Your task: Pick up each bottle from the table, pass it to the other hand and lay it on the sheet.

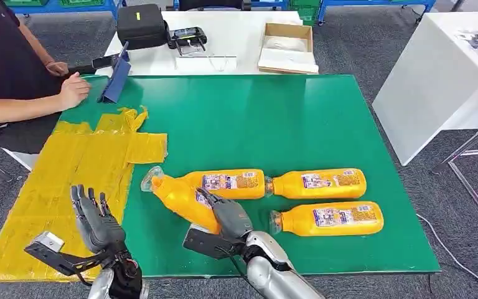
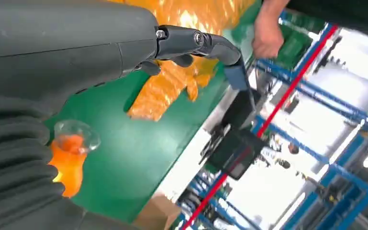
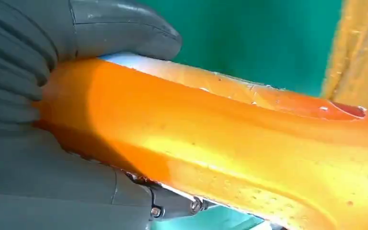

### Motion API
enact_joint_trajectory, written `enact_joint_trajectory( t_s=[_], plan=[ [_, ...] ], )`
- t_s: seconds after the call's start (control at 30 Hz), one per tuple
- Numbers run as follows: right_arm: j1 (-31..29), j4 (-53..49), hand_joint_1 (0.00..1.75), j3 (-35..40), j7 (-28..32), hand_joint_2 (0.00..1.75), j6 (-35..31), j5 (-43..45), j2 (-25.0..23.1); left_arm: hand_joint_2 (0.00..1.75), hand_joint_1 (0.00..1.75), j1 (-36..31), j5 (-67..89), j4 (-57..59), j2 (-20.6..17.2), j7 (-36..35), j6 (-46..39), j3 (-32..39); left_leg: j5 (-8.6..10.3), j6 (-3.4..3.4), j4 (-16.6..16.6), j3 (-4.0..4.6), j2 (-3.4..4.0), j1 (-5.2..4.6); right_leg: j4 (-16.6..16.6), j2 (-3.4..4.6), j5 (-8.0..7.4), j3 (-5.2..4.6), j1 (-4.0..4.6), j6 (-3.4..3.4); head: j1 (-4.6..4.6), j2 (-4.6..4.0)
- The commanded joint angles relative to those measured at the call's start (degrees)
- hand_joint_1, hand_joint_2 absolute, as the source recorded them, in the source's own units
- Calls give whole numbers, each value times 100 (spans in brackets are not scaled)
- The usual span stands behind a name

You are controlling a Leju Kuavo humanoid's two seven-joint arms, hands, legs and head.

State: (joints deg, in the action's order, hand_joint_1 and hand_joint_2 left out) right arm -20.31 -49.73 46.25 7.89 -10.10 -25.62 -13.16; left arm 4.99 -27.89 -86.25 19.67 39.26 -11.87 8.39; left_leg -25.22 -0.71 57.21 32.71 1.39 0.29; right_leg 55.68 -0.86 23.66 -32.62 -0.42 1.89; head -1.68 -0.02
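Juice bottle (image 1: 183, 198), full of orange liquid with a clear cap, sits in the right hand (image 1: 230, 215), whose fingers wrap its lower body while the capped neck points up and left toward the yellow sheet (image 1: 68, 187); it is tilted, and whether its base has left the green bench (image 1: 274, 118) I cannot tell. In the right wrist view the thumb (image 3: 124, 28) presses over the smooth orange wall. Filled like this it will likely be heavy for its size, fairly stiff but slick, so the hold belongs around the broad body near the label rather than the narrow neck. The left hand (image 1: 96, 218) hovers over the sheet's near part with fingers spread and nothing in them, well placed to receive the bottle. Three more orange bottles lie on the bench: one (image 1: 233, 184) just behind the held one, another (image 1: 320, 182) beside it, a third (image 1: 330, 218) nearer the robot. A person's hand (image 1: 74, 90) rests at the bench's far left corner beside a blue tablet stand (image 1: 117, 75).
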Motion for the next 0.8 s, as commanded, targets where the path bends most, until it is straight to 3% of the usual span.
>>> enact_joint_trajectory(
  t_s=[0.03,0.2,0.4,0.63,0.73,0.8],
  plan=[
    [558,-604,175,-276,260,175,-97,-61,262,175,0,-164,-37,554,33,-38,355,103,2,2,-10,-3,-30,1,-10,-13,5,10,0,-4,0,0],
    [624,-718,175,-325,335,175,-130,-97,284,175,0,-145,-45,553,33,-51,654,85,0,2,-7,20,-25,0,-6,-8,6,-14,-4,-4,0,0],
    [1075,-1345,175,-376,533,175,-78,-500,459,175,0,-202,-113,1089,33,-53,2431,28,2,0,-9,32,-32,-2,-8,-20,7,-20,-6,0,0,0],
    [1267,-1552,175,-290,632,175,22,-694,525,175,0,-321,202,1346,33,61,2723,-109,-2,3,-8,40,-40,-2,-5,-16,11,-28,-6,-5,0,0],
    [1406,-1825,175,-368,867,175,-90,-730,621,175,0,-397,237,1363,33,74,2687,-169,0,3,-8,41,-61,1,-8,-36,15,-21,-4,-4,0,0],
    [1630,-2478,175,-602,1414,175,-510,-573,574,175,0,-249,225,1109,33,74,2618,-168,-1,1,-3,51,-43,-2,-3,-24,12,-37,-5,-2,0,0]
  ],
)
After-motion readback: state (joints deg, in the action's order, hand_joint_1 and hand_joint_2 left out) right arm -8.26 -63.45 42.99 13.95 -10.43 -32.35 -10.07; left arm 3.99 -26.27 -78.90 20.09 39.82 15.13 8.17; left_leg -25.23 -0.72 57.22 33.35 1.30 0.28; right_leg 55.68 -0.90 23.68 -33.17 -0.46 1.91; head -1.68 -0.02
